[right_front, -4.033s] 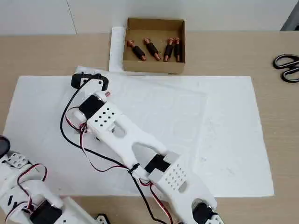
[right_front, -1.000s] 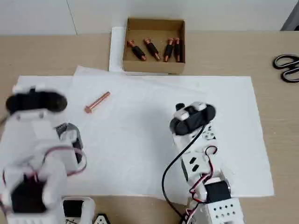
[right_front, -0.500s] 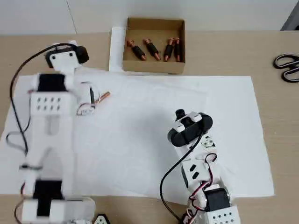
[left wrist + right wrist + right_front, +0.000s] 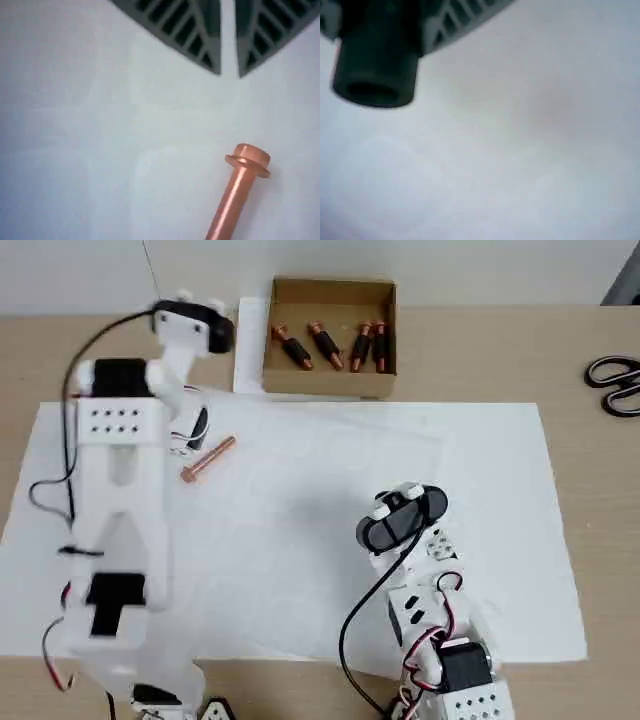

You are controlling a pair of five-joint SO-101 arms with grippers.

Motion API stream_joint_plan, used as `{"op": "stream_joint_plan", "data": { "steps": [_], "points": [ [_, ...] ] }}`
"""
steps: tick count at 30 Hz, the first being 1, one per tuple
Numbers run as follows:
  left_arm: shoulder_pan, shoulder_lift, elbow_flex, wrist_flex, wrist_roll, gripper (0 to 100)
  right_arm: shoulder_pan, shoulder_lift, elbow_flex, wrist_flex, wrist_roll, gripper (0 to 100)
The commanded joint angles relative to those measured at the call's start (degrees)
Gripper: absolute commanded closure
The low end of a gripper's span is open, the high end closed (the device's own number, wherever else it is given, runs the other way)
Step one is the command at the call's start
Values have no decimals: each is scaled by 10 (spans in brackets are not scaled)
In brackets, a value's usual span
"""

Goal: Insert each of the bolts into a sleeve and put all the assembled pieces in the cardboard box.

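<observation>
Moved: the left arm [image 4: 115, 470] is swinging up the table, its wrist now reaching toward the left side of the box [image 4: 330, 386]. The right arm [image 4: 430, 610], which was out over the bolt [image 4: 208, 459] four seconds ago, is sitting back at the middle right of the paper [image 4: 490, 470].
Surroundings: scissors [image 4: 614, 383] are lying at the far right edge of the table [image 4: 80, 350], well apart from the action. Four finished pieces [image 4: 330, 345] are resting side by side inside the box.
In the way: the left arm's own bulk is looming over the left part of the paper, just beside the bolt.
Left gripper [image 4: 227, 70]: the jaws are standing only a narrow slit apart and gripping nothing. They are hanging over bare paper with the bolt head near the tips but not touching.
Right gripper [image 4: 385, 25]: it is clamping a black sleeve [image 4: 375, 70], hollow end showing, over plain paper. Whether the sleeve is touching the sheet, I cannot tell.
Bolt: it is lying loose on the paper, slanted, with its tip pointing toward the box.
</observation>
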Motion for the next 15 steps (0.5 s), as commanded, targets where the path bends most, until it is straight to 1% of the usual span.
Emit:
{"op": "stream_joint_plan", "data": {
  "steps": [1,3,8,15],
  "points": [
    [-5,64,-50,11,-70,934,5,-10,3,2,1,995],
    [-4,103,-64,11,-120,917,5,-10,3,2,1,995],
    [-4,157,-91,11,-167,897,5,-10,3,2,1,995],
    [-8,236,-168,11,-225,884,6,-9,3,2,1,995]
  ]
}}
